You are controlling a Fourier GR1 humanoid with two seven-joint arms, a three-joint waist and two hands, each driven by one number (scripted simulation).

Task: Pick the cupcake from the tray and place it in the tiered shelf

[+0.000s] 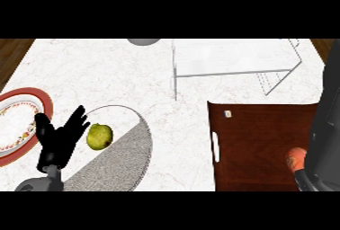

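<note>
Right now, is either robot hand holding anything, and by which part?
The left robot hand is open, holding nothing. The right robot hand partly covers the cupcake on the tray; a hold cannot be told.

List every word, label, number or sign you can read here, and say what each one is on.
No readable text anywhere.
The small pale patch on the brown tray, near its far left corner, is too small to tell whether it carries writing.
The rim of the plate bears a coloured pattern, not letters.
</note>
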